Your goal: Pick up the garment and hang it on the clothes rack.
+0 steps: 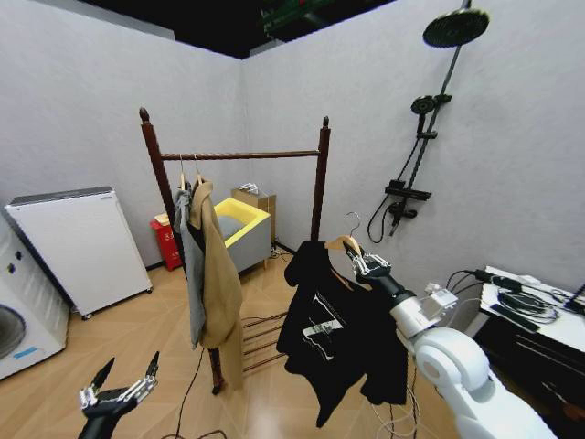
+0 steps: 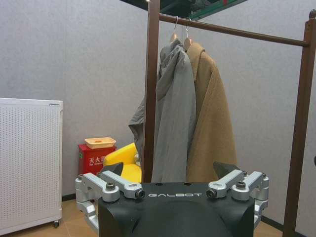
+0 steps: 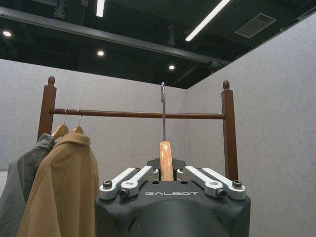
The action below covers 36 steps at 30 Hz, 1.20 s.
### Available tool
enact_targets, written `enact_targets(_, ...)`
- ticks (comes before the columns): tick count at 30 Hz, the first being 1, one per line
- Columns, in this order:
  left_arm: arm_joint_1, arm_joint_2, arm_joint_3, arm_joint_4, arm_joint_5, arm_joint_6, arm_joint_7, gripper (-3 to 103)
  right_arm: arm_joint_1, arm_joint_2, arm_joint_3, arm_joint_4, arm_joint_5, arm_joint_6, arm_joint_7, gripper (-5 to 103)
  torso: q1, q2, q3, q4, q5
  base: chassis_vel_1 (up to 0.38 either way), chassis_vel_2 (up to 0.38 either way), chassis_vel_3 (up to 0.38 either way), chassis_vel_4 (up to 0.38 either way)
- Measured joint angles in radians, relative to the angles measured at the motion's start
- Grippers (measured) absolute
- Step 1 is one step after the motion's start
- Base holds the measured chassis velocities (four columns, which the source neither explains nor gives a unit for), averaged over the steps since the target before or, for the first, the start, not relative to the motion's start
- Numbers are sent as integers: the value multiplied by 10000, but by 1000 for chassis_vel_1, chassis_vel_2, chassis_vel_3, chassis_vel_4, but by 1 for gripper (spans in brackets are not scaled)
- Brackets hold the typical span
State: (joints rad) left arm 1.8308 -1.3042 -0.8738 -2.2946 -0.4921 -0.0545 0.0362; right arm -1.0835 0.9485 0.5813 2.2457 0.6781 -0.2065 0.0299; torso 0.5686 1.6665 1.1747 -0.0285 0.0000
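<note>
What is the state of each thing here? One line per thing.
T-shirt: on its hanger, held off the rail.
Right gripper: shut on the hanger.
Left gripper: open, low, holding nothing.
Rack: upright, rail partly free.
Tan coat: hung on the rail.
Grey jacket: hung beside it.

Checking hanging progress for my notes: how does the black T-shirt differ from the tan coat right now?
The black T-shirt hangs off the rack, its wooden hanger held by the right gripper; the tan coat already hangs on the clothes rack rail. The T-shirt is short and printed; the coat long and plain. Both sit on hangers.
</note>
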Motion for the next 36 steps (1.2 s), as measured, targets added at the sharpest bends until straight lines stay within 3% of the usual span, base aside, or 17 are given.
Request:
enact_targets(24, -1, 0, 0, 0, 0, 0, 1, 100, 79, 105, -65, -28, 212, 13, -412, 10, 8, -3, 3, 1, 2, -90, 90, 83, -90)
enact_targets(33, 0, 0, 0, 0, 0, 0, 2, 100, 2291, -265, -817, -1036, 909, -563, -398, 10, -4, 2, -1, 3, 0, 0, 0, 0, 0)
enact_targets(36, -1, 0, 1, 0, 0, 0, 4, 100, 3855, -200, -1677, -2069, 1302, -623, -305, 10, 1, 0, 1, 2, -2, 0, 0, 0, 0)
